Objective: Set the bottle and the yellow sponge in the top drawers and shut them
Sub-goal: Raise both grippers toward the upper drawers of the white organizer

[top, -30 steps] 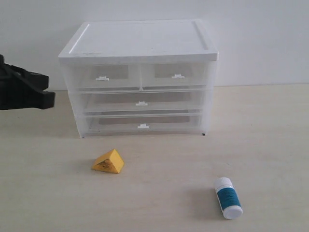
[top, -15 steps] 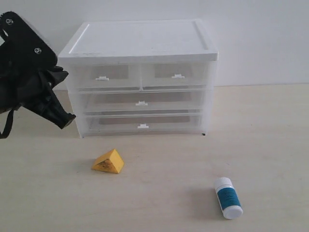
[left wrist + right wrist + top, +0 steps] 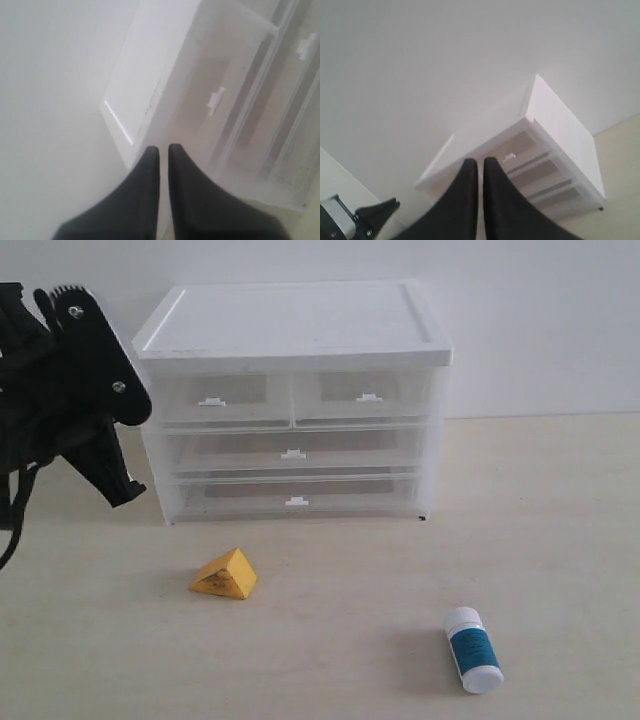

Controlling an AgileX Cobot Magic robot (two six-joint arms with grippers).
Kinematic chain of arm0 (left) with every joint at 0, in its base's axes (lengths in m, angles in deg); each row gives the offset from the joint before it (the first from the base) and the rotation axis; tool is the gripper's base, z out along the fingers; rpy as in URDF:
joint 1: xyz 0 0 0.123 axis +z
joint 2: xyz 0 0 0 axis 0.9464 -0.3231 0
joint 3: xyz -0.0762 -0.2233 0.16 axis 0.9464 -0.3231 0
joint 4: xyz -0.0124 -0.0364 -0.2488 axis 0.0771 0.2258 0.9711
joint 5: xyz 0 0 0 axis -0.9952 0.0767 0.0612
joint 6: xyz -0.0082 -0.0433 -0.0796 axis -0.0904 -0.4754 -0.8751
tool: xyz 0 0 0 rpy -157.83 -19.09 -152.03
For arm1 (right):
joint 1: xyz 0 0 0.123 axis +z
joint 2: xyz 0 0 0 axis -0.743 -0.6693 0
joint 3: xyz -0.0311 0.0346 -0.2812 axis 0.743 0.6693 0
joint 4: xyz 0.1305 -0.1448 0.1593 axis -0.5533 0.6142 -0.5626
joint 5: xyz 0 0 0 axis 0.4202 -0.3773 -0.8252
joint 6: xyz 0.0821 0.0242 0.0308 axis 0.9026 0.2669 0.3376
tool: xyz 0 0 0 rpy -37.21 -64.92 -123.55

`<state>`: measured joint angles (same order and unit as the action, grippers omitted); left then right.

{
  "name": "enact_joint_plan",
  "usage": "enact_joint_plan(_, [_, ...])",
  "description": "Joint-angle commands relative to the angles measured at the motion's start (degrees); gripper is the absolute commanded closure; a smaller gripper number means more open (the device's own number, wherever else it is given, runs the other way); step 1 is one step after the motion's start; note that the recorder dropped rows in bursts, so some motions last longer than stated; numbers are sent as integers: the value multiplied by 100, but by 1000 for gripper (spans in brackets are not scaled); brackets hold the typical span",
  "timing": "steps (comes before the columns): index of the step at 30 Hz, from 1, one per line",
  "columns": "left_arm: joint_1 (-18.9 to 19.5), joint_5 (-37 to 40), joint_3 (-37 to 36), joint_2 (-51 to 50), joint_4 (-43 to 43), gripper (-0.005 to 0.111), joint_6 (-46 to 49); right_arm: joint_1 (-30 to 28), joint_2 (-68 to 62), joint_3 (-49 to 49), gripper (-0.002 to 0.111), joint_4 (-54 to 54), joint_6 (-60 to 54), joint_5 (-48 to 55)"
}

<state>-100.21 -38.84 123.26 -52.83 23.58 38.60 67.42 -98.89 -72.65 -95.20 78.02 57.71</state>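
The yellow sponge (image 3: 225,574) lies on the table in front of the cabinet, left of centre. The bottle (image 3: 472,648) lies on its side near the front right. Both top drawers, left (image 3: 222,398) and right (image 3: 365,395), are closed. My left gripper (image 3: 127,492) hangs beside the cabinet's left wall, fingers pointing nearly sideways, above and left of the sponge. In the left wrist view that gripper (image 3: 160,149) is shut and holds nothing, facing the left top drawer's handle (image 3: 216,100). My right gripper (image 3: 480,161) is shut and empty, away from the cabinet (image 3: 560,125); the exterior view does not show it.
The white cabinet (image 3: 290,325) stands at the back against a white wall, with two full-width drawers (image 3: 292,453) closed below the top pair. The pale wooden table (image 3: 560,540) stretches out in front and to the right.
My left arm has come in from the left edge, risen and moved toward the cabinet's left side, its gripper turning. Sponge, bottle and drawers have not moved.
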Motion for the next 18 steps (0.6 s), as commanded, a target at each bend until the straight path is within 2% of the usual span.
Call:
enact_joint_plan(1, [-30,-750,43,-416,3,103,19,651,-1751,-1144,108,348,-918,547])
enact_joint_plan(3, [-30,-629,110,-417,-27,103,-913,968,-2985,-2030,108,359,-1765,830])
enact_joint_plan(7, [5,131,321,-417,-27,103,-1717,969,-4182,-2900,108,496,-2760,1220])
enact_joint_plan(12, [39,410,628,-427,-56,103,-2363,969,-5060,-3592,108,863,-2713,1452])
enact_joint_plan(16, [428,1241,901,-473,-426,103,-2910,969,-5217,-3644,108,1496,-2713,1187])
enact_joint_plan(18, [636,1240,928,-576,-643,103,-3270,969,-5202,-3644,108,1761,-2694,1017])
